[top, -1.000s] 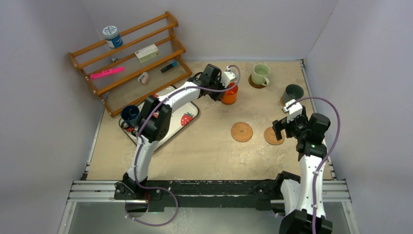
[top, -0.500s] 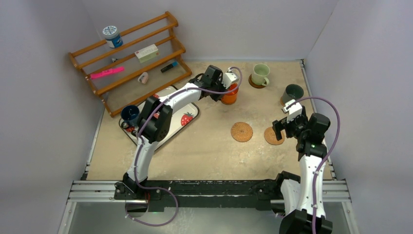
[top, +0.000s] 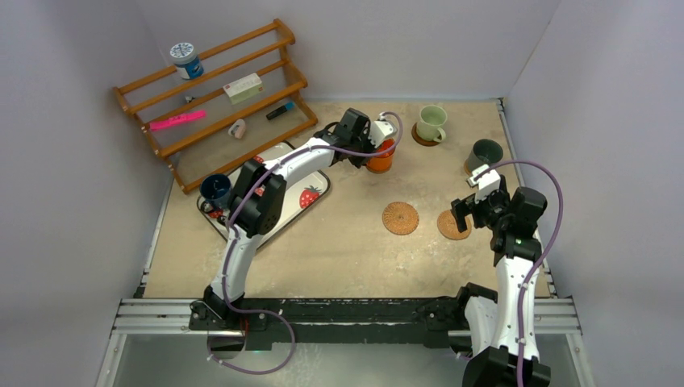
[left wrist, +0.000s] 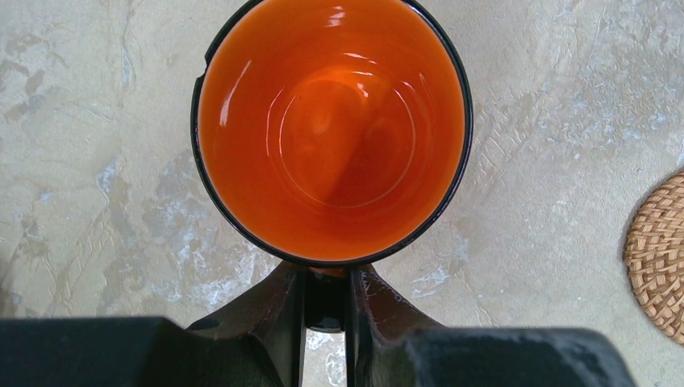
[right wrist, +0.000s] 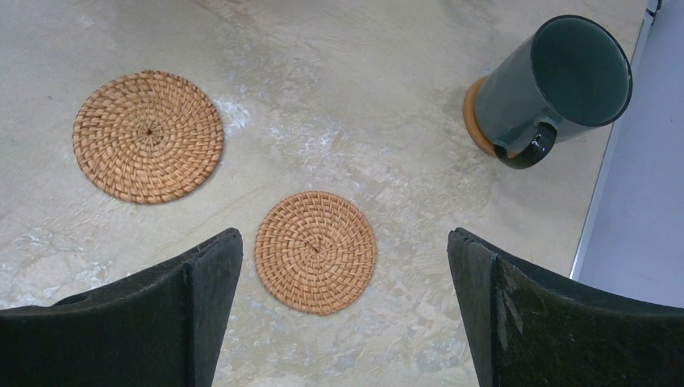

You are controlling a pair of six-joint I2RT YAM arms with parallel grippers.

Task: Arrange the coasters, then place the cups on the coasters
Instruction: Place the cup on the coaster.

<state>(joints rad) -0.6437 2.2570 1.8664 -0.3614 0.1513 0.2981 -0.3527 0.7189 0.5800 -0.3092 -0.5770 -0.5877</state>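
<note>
My left gripper (left wrist: 327, 278) is shut on the handle of the orange cup (left wrist: 331, 129), which is upright at the back middle of the table (top: 380, 157). What lies under the cup is hidden. My right gripper (right wrist: 345, 234) hangs open above a woven coaster (right wrist: 316, 251), with a second woven coaster (right wrist: 148, 135) to its left. The dark green cup (right wrist: 556, 81) stands on a brown coaster (right wrist: 476, 121) by the right edge. A pale green cup (top: 431, 122) sits on a coaster (top: 419, 138) at the back. A dark blue cup (top: 215, 189) is at the tray's left end.
The white strawberry-print tray (top: 319, 189) lies under my left arm. A wooden rack (top: 218, 97) with a lidded jar (top: 185, 60) and small items stands at the back left. White walls close in the back and both sides. A woven coaster edge (left wrist: 657, 250) shows right of the orange cup.
My left gripper has stayed still with the orange cup. The right arm has hardly moved.
</note>
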